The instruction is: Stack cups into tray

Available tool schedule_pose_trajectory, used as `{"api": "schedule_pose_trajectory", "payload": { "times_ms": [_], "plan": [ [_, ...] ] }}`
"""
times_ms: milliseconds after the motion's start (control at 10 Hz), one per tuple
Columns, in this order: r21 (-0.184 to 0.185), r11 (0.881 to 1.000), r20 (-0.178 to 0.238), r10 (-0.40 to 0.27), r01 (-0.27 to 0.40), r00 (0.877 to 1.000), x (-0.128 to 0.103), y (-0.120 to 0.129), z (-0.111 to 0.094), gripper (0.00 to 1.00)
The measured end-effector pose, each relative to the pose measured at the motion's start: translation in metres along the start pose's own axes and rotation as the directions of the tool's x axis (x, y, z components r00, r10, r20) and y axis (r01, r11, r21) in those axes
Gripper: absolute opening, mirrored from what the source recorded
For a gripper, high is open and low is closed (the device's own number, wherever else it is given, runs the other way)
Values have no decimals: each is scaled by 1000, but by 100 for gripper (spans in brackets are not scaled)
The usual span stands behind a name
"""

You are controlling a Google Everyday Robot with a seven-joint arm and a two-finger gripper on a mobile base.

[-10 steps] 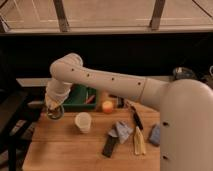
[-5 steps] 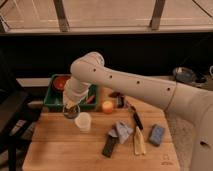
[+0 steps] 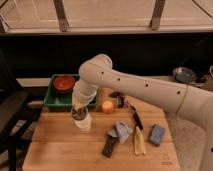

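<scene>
A cream-white cup [image 3: 84,123] stands upright on the wooden table [image 3: 60,150], just in front of the green tray [image 3: 54,103]. My gripper [image 3: 79,113] hangs from the white arm [image 3: 130,85] right over this cup's mouth. It is shut on a dark, shiny steel cup [image 3: 79,115], whose bottom sits at or in the cream cup's rim. The light blue cup is out of view.
A red-brown bowl [image 3: 64,82] lies in the tray. A small orange object [image 3: 107,106] sits right of the cups. A grey-blue cloth [image 3: 122,131], a black block [image 3: 109,145], a pale tool [image 3: 139,142] and a blue sponge [image 3: 156,135] lie at right. A dark chair [image 3: 12,120] stands left.
My gripper has carried the steel cup rightward from the table's left edge by the tray to a spot directly over the cream-white cup.
</scene>
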Motion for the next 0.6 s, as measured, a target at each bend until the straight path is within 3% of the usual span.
{"api": "schedule_pose_trajectory", "payload": {
  "times_ms": [100,600],
  "plan": [
    [-3,1000,1,11,-11,1000,4,0,4,7],
    [-23,997,24,79,-78,997,27,7,27,57]
  ]
}}
